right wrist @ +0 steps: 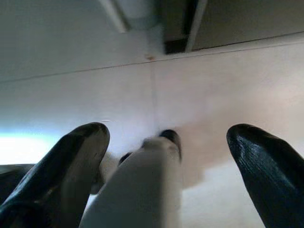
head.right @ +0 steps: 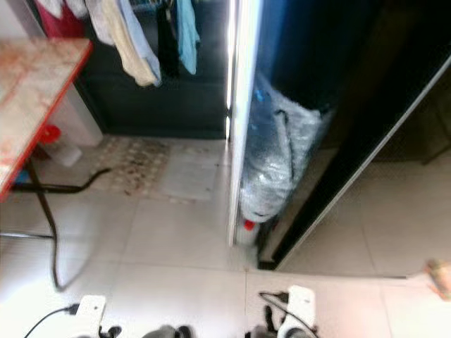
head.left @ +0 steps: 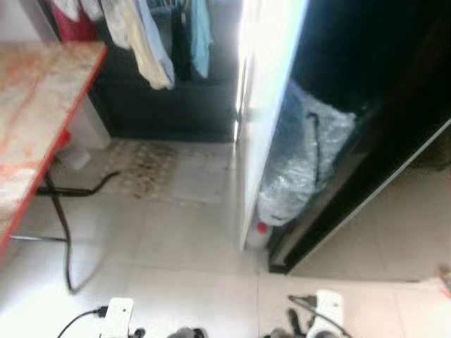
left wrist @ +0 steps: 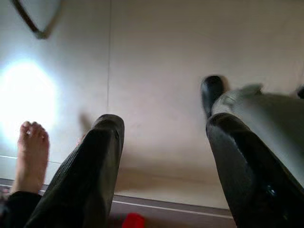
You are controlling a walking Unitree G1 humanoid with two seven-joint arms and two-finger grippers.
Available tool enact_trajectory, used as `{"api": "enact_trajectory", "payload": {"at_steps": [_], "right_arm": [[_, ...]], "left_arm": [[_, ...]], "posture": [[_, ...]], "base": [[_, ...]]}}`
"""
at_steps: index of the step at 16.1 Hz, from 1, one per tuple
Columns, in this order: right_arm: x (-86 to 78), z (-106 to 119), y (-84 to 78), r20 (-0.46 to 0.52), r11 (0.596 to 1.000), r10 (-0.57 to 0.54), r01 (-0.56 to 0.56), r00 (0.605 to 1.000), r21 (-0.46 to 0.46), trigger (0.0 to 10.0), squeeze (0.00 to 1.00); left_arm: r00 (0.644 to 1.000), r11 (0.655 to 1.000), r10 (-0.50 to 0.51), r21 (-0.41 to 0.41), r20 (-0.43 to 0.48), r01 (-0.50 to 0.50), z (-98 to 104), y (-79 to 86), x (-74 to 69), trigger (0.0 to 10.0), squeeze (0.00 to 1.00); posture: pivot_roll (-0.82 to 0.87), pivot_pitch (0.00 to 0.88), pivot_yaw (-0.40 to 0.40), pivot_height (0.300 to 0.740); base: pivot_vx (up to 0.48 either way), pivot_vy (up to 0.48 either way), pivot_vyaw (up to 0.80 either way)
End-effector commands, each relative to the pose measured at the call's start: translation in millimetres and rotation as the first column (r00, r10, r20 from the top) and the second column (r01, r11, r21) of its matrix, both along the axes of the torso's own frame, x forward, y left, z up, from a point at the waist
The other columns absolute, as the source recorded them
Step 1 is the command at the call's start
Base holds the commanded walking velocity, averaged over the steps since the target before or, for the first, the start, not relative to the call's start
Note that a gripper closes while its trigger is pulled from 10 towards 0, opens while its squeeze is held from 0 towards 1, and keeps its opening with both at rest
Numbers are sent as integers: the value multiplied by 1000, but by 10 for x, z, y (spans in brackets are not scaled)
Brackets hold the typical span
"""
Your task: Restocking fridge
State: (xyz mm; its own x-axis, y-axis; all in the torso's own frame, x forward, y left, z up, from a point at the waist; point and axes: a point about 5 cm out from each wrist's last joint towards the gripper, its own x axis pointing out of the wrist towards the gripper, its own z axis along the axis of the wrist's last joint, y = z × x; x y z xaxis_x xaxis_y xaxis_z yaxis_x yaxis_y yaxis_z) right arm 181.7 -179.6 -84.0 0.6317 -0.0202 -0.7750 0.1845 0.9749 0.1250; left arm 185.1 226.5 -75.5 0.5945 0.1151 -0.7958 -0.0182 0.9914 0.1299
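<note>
The left gripper [left wrist: 161,156] hangs low with its two black fingers [left wrist: 90,171] spread apart and nothing between them, pointing down at the pale tiled floor [left wrist: 156,57]. A person's bare foot [left wrist: 32,154] rests on the tiles just beside the left finger, and a small red object [left wrist: 134,221] sits past a dark strip at the frame's edge, too blurred to identify. The right gripper [right wrist: 168,161] also hangs idle with its fingers [right wrist: 71,161] wide apart and empty above the same floor; a pale part of the robot, probably its leg [right wrist: 142,185], shows between them.

From the head, both wrists [head.left: 116,317] sit at the bottom edge over the tiles. Ahead stands the fridge [head.left: 394,134], a white panel edge-on beside it and the gap between them very dark. A large clear plastic bag [head.left: 303,158] fills the lower part of the gap, and a bottle with a red cap [head.left: 261,229] stands on the floor at the panel's foot. To the left is a table with a red edge [head.left: 42,134], a dark bent metal leg beneath it, and clothes [head.left: 151,42] hang behind a patterned mat [head.left: 148,165].
</note>
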Motion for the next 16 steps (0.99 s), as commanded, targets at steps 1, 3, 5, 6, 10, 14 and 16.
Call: {"api": "enact_trajectory", "payload": {"at_steps": [1,3,5,6,10,14,16], "right_arm": [[-74,-33,-47,-35,1000,18,-18,999,-20,10000,0],[-66,-35,-2,-35,1000,28,-28,999,-12,10000,0],[-52,-37,71,-42,998,61,-61,997,-1,10000,0],[-47,-37,83,-43,998,67,-67,997,1,10000,0],[49,13,14,-33,993,111,-112,993,-31,10000,0],[180,112,-237,-3,994,69,-69,998,-79,10000,0],[237,146,-258,12,995,57,-56,998,-80,10000,0]], "left_arm": [[999,1000,18,9,-41,-17,-51,27,-111,10000,0],[998,999,45,16,-36,-45,-48,65,-124,10000,0],[997,997,71,27,-37,-70,-49,132,-167,10000,0],[996,997,76,29,-37,-75,-49,145,-175,10000,0],[990,990,133,43,-38,-131,-37,309,-261,10000,0],[992,993,122,13,-34,-121,-40,216,-198,10000,0],[994,994,110,8,-30,-110,-31,153,-134,10000,0]], "posture": [[-10,211,30,740],[15,218,23,740],[45,228,2,740],[48,229,-1,740],[82,214,-61,740],[39,183,-31,740],[14,157,-14,740]], "base": [[0,285,575],[0,283,800],[0,281,262],[0,281,0],[0,280,0],[0,277,0],[0,277,0]]}}
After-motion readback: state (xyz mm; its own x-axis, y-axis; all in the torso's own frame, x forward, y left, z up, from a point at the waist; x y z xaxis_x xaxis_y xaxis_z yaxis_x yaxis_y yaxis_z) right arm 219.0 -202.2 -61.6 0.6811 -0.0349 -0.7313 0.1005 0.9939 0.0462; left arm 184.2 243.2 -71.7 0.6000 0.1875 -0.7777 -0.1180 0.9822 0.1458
